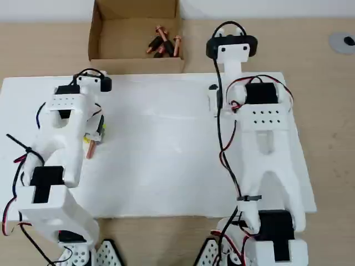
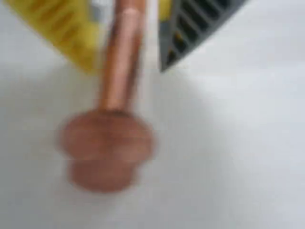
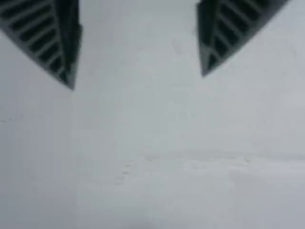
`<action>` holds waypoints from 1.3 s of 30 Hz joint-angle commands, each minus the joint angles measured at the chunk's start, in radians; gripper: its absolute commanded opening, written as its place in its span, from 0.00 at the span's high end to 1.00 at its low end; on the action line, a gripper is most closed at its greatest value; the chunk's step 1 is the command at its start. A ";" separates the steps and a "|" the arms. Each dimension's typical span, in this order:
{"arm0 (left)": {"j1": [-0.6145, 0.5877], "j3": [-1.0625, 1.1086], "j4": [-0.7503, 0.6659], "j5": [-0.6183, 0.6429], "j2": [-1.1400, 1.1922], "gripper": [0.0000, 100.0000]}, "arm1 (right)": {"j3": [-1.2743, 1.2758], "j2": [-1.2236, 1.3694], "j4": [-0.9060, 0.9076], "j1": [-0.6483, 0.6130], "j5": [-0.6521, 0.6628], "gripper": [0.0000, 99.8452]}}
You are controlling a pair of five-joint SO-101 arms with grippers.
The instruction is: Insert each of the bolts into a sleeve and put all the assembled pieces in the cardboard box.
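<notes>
Bolt (image 2: 107, 143) pinched in left claw (image 2: 127, 67), right claw (image 3: 138, 78) spread, pieces (image 1: 163, 45) in cardboard box (image 1: 95, 33)

Wood table (image 1: 321, 111) w/ white board (image 1: 166, 166) across ctr; box (image 1: 138, 65) at 12 o'clock, grey disc (image 1: 341, 41) at 2 o'clock.

White sheet (image 1: 166, 160) on wooden table (image 1: 44, 50)
</notes>
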 commanded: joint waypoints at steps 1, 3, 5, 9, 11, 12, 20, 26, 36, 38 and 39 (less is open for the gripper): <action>0.020 -0.066 0.057 0.006 -0.005 0.81 | 0.001 -0.036 -0.060 0.012 -0.003 0.79; 0.018 -0.101 0.103 0.006 -0.005 0.81 | -0.004 -0.004 -0.112 0.008 -0.003 0.79; 0.020 -0.135 0.141 0.008 -0.005 0.81 | -0.012 0.050 -0.161 0.007 0.028 0.79; 0.017 -0.190 0.216 0.008 -0.008 0.81 | -0.122 0.217 -0.160 0.004 0.123 0.79; 0.011 -0.222 0.238 0.009 -0.008 0.81 | -0.220 0.321 -0.140 0.004 0.138 0.79; 0.011 -0.233 0.242 0.009 -0.008 0.81 | -0.274 0.380 -0.126 0.004 0.150 0.79; -0.055 -0.319 0.219 0.069 -0.001 0.81 | -0.811 0.826 0.058 0.008 0.183 0.79; -0.057 -0.302 0.190 0.068 0.001 0.81 | -1.190 1.121 0.196 0.022 0.201 0.79; -0.051 -0.278 0.150 0.066 0.001 0.81 | -1.613 1.449 0.342 0.067 0.201 0.79; -0.051 -0.279 0.150 0.066 0.001 0.81 | -1.656 1.481 0.358 0.065 0.201 0.79; -0.051 -0.279 0.150 0.066 0.001 0.81 | -1.673 1.492 0.362 0.064 0.201 0.80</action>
